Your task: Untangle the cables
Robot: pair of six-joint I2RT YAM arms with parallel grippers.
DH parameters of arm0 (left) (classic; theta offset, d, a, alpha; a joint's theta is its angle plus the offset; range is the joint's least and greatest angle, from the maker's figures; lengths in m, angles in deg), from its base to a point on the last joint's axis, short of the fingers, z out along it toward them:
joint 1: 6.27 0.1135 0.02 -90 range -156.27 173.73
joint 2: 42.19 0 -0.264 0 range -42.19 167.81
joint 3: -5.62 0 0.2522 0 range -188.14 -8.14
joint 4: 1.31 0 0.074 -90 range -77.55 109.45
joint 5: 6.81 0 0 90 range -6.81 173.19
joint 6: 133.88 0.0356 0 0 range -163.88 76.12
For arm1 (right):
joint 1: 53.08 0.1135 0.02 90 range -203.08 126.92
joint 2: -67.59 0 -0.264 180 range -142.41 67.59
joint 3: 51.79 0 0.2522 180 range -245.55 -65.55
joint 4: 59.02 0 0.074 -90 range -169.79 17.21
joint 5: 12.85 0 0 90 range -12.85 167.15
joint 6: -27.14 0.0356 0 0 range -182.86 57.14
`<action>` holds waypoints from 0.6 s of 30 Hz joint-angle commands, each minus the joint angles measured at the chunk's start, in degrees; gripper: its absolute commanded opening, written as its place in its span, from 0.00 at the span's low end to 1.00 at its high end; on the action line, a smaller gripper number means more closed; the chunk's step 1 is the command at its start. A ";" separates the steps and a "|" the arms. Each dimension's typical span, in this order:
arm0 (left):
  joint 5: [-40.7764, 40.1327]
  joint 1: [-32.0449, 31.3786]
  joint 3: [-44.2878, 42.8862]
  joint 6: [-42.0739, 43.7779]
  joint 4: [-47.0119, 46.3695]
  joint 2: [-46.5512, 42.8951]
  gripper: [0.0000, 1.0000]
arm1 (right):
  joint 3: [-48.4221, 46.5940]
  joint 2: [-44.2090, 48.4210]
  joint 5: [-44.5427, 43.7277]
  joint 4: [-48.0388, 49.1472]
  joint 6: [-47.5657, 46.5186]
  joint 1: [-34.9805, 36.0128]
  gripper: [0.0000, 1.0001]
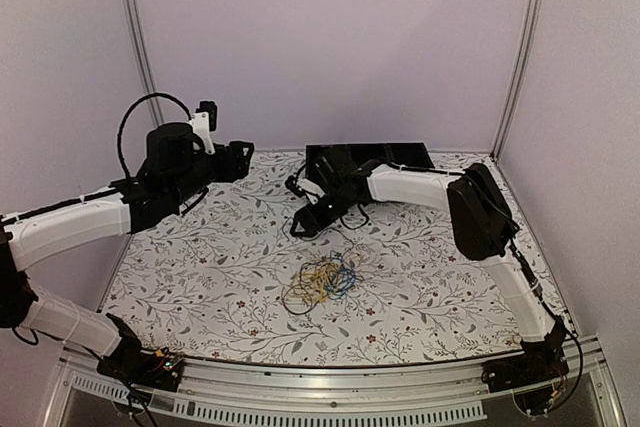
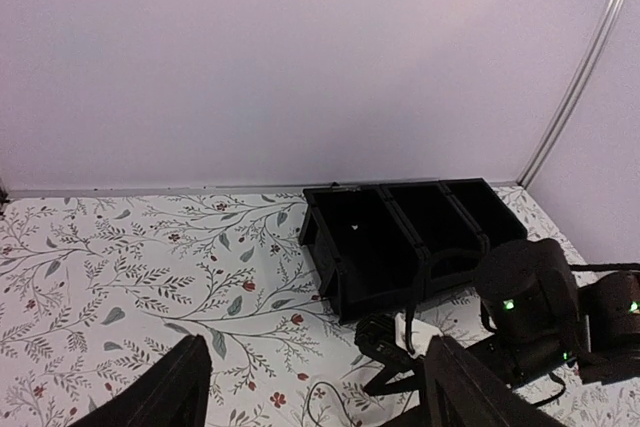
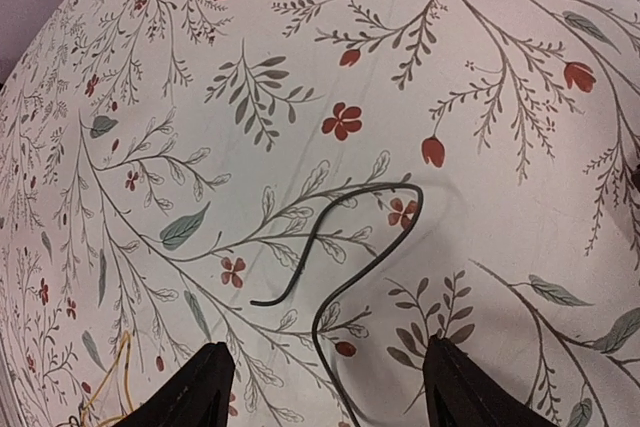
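The cables (image 1: 320, 282) lie in a loose tangle of yellow-orange, blue and dark loops on the floral table, near the front middle. One dark cable (image 3: 372, 237) trails away from the tangle in an S-curve and lies flat just ahead of my right gripper (image 3: 325, 402). That gripper is open and empty, low over the table behind the tangle (image 1: 303, 222). A bit of yellow cable (image 3: 112, 372) shows at the lower left of the right wrist view. My left gripper (image 1: 245, 154) is open and empty, held high at the back left, far from the cables (image 2: 315, 402).
A black bin with three compartments (image 1: 372, 158) stands at the back middle against the wall and also shows in the left wrist view (image 2: 400, 237). The right arm's wrist (image 2: 530, 307) is just in front of it. Walls enclose the table on three sides.
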 commanded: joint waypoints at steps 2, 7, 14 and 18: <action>1.68 2.07 0.93 -1.97 -1.11 -1.01 0.75 | -3.16 -3.69 -4.94 1.85 5.55 1.91 0.67; 3.78 3.44 0.85 -2.87 -1.28 -0.53 0.74 | -5.79 -6.28 -6.91 3.73 5.35 2.58 0.31; 6.33 4.62 1.04 -2.45 -2.34 0.48 0.73 | -9.02 -4.49 -6.56 2.15 0.62 2.66 0.00; 6.41 4.64 1.71 -2.43 -3.17 0.78 0.73 | -6.33 4.96 -0.23 1.84 -3.55 2.68 0.00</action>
